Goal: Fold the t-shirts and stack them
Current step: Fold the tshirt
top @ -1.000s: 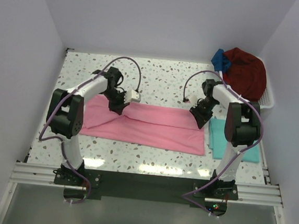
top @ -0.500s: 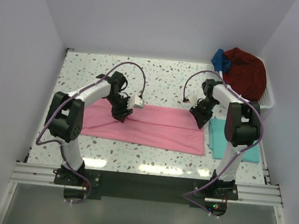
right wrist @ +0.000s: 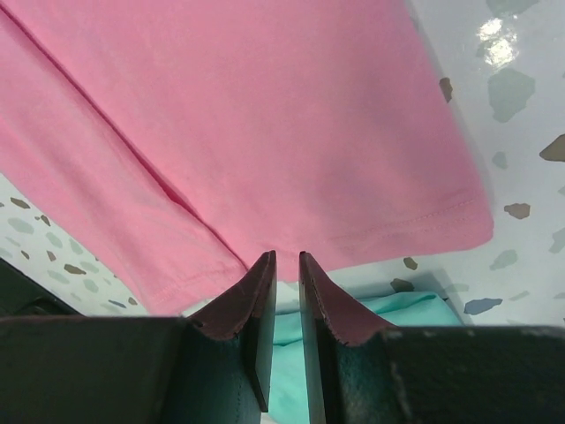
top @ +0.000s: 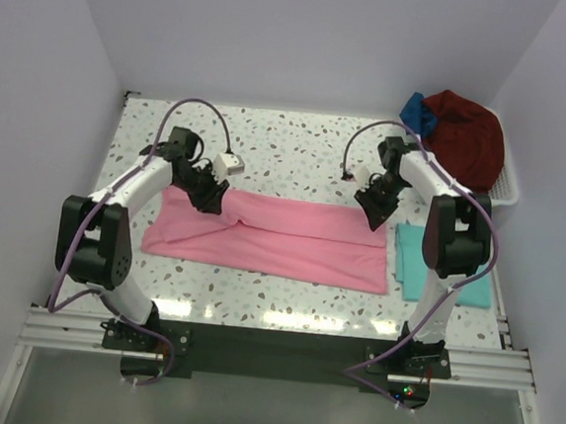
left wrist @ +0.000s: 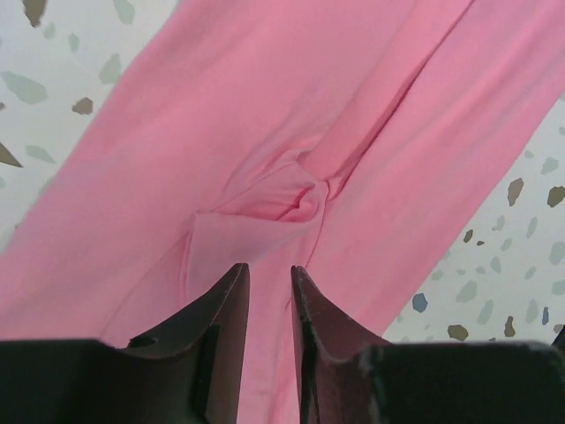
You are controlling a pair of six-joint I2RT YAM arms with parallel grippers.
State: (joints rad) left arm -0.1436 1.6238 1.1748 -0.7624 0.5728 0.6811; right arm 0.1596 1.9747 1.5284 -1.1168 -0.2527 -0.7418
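**Pink shirt folded to a band, cross-fold not yet made**

The speckled worktop (top: 299,144) sat boxed in by plain pale walls, with a white basket (top: 508,195) at the upper right of the overhead view holding a dark red garment (top: 465,139) and a blue garment (top: 413,109). The pink t-shirt (top: 290,242) lay across the middle of the frame as one long, flat band. The teal t-shirt (top: 407,268) lay folded just beside its right end, partly hidden behind your right arm.

Your left jaws hovered over the upper left part of the band. In the left wrist view they stood slightly parted with nothing between them, pointing at a bunched pucker (left wrist: 296,199) in the cloth. Your right jaws hung over the band's upper right corner, narrowly parted too. The right wrist view showed only the pink hem (right wrist: 424,225) and a strip of teal beyond the gap, so neither side was pinching anything.

By my reading you were between folds: the lengthwise fold was in, and the crosswise one was left to do. The next move called for flattening that pucker first, or it would be trapped inside the fold. Then you needed a clean pinch through all layers at one end. From there you would carry it over to meet the other end, and the finished shirt would go onto the teal one.
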